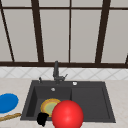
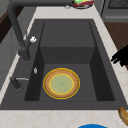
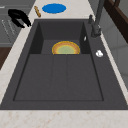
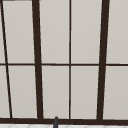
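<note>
My left hand [image 1: 42, 118] hovers over the sink's front edge, by the left basin, and holds nothing. In the left side view the left hand [image 2: 121, 57] is at the right edge, above the front counter, with its fingers loosely spread toward the sink. In the right side view the left hand [image 3: 18, 17] is at the upper left, its fingers gently curved. A large red ball [image 1: 67, 115] is just to its right in the front view; I cannot tell whether they touch. A yellow-rimmed green plate [image 1: 50, 106] [image 2: 61, 83] [image 3: 65, 48] lies flat in the basin.
The dark sink [image 1: 90, 100] has a drainboard on the right and a faucet [image 1: 56, 71] at the back. On the left counter are a blue plate [image 1: 7, 102] [image 3: 53, 8] and a wooden stick [image 1: 10, 117] [image 3: 37, 11]. A bowl of fruit [image 2: 82, 3] stands beyond the sink's right end.
</note>
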Controlling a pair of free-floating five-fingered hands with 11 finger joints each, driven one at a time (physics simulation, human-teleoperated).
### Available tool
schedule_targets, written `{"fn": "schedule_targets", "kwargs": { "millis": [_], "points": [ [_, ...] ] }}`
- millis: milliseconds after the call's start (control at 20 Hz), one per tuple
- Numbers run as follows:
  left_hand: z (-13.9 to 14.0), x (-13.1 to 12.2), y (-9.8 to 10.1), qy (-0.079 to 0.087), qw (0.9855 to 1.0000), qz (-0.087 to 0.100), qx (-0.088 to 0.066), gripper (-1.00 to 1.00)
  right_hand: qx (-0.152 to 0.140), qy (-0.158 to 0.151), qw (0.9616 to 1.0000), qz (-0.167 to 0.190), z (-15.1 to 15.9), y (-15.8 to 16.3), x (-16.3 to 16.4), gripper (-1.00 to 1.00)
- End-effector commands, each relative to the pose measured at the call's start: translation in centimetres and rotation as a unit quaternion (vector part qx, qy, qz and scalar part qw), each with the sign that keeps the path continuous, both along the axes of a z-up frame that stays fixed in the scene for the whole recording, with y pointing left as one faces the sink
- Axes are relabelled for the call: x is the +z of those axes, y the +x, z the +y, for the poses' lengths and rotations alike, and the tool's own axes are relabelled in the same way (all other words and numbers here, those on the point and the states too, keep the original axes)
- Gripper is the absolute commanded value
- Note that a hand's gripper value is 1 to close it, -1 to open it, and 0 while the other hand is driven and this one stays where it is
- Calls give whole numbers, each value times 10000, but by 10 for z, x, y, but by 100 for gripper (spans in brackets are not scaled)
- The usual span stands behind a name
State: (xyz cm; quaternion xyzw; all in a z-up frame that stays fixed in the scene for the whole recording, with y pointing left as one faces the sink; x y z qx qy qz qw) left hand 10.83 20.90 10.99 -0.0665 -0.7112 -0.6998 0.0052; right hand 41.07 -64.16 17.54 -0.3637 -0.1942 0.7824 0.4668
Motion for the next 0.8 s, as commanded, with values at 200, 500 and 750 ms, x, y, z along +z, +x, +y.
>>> {"fn": "schedule_targets", "kwargs": {
  "millis": [200, 500, 750],
  "points": [
    [0, 0, 0, 0, 10000, 0, 0, 0, 200, 531, 9972, -483, -10, -47, -30, -100],
    [0, 0, 0, 0, 10000, 0, 0, 0, 417, 751, 9931, -794, -26, -61, -59, -100],
    [0, 0, 0, 0, 10000, 0, 0, 0, 620, 726, 9920, -821, -39, -59, -56, -100]
  ]
}}
